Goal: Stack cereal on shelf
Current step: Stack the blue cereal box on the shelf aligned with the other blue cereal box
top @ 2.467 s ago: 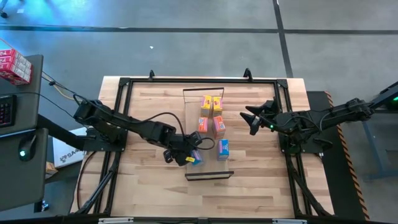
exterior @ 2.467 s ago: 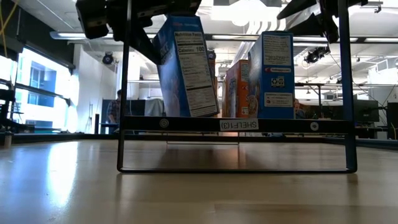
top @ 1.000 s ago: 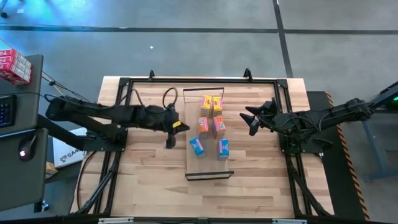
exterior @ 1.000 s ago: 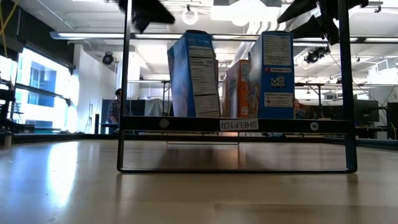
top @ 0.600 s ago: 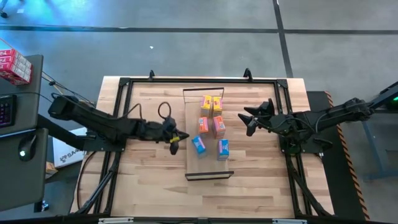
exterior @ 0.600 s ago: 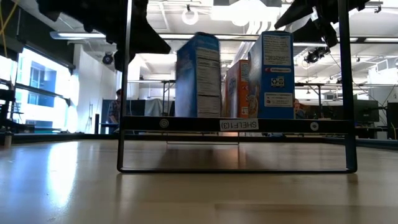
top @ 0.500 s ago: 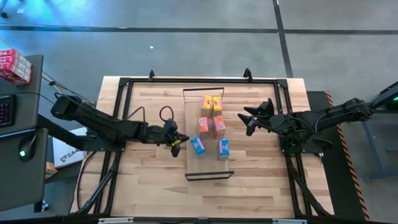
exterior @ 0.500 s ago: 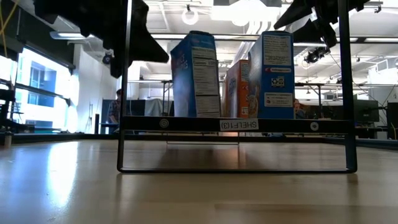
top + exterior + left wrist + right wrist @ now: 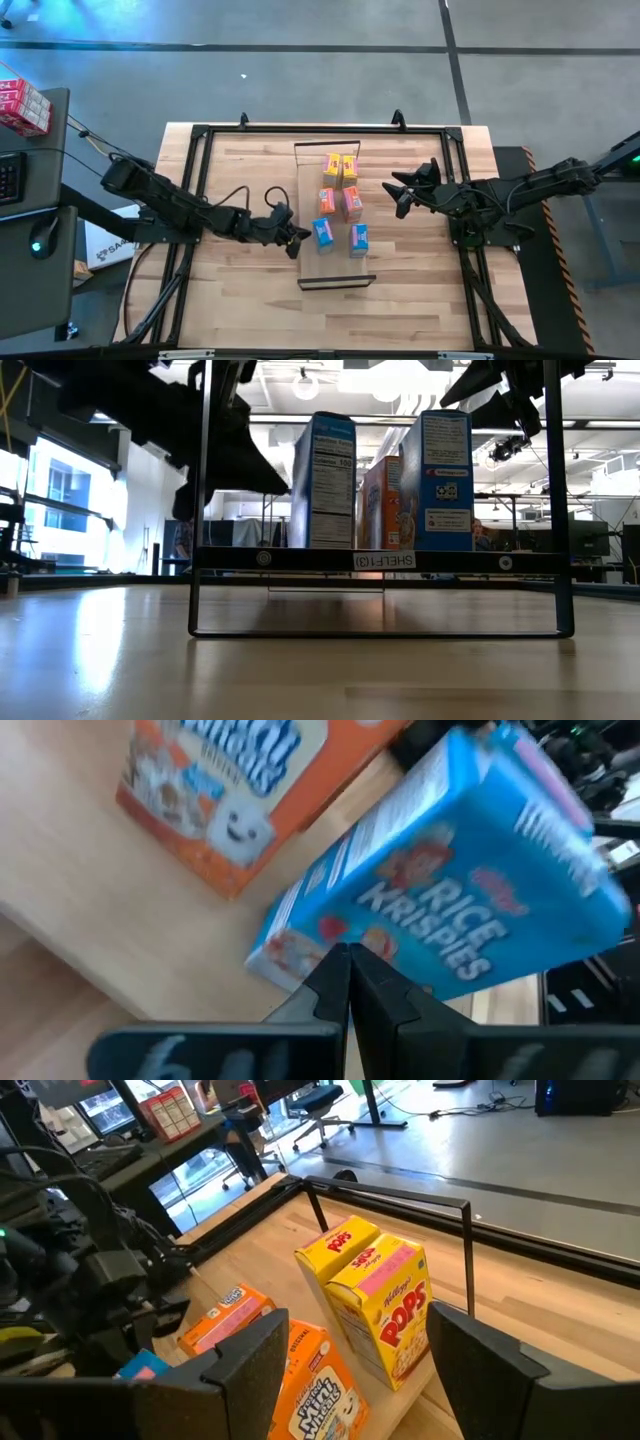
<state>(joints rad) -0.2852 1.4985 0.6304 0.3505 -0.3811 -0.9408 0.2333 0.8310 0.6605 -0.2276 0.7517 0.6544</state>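
All 6 cereal boxes stand on the shelf [image 9: 337, 280] in 3 pairs: 2 yellow [image 9: 340, 167], 2 orange [image 9: 339, 202], 2 blue [image 9: 341, 235]; little seems left beyond final squaring. Left end effector [image 9: 297, 240], fingers pressed together and empty, touches the left blue box [image 9: 322, 232], apparently nudging it. Right end effector [image 9: 398, 197], fingers spread and empty, waits just beside the shelf. Compared with 0.5 s earlier, the left arm is closer and that box stands straighter.
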